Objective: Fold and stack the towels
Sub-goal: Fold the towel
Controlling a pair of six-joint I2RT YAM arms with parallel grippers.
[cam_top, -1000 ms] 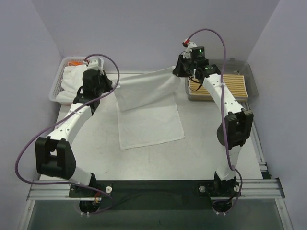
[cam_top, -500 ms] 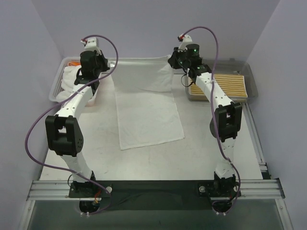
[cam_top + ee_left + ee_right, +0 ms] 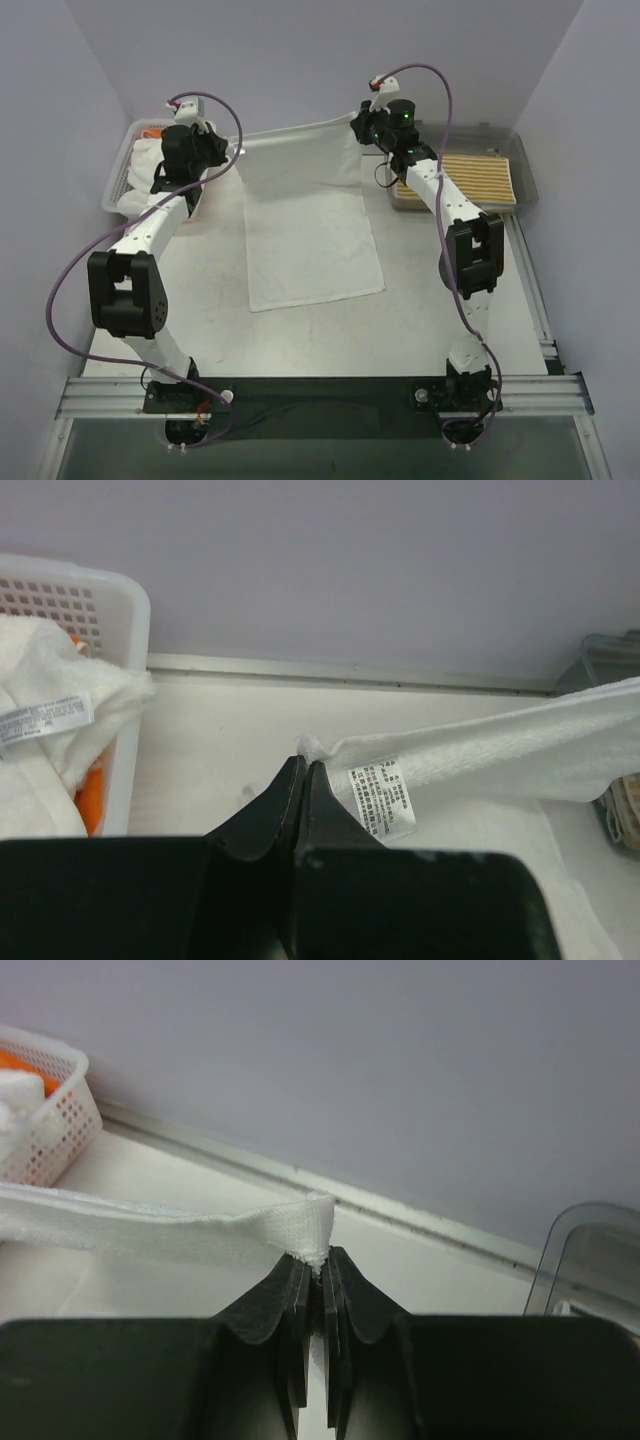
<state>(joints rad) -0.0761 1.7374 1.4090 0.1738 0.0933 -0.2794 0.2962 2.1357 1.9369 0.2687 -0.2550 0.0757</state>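
Observation:
A white towel (image 3: 312, 240) lies spread on the table, its far edge lifted and stretched between both grippers. My left gripper (image 3: 233, 150) is shut on the far left corner. In the left wrist view the corner pokes out at the gripper (image 3: 305, 766), with the towel's label (image 3: 381, 797) just right of the tips. My right gripper (image 3: 358, 126) is shut on the far right corner. In the right wrist view the towel's hem (image 3: 200, 1230) runs left from that gripper (image 3: 322, 1258). More white towels (image 3: 148, 168) and an orange one (image 3: 88, 802) fill the basket.
The white mesh basket (image 3: 118, 172) stands at the far left, close to my left arm. A grey translucent tray (image 3: 522, 165) at the far right holds a yellow-and-white striped towel (image 3: 470, 178). The back wall is close behind both grippers.
Both grippers have carried the towel's far corners back towards the wall. The far edge still hangs stretched straight between them.

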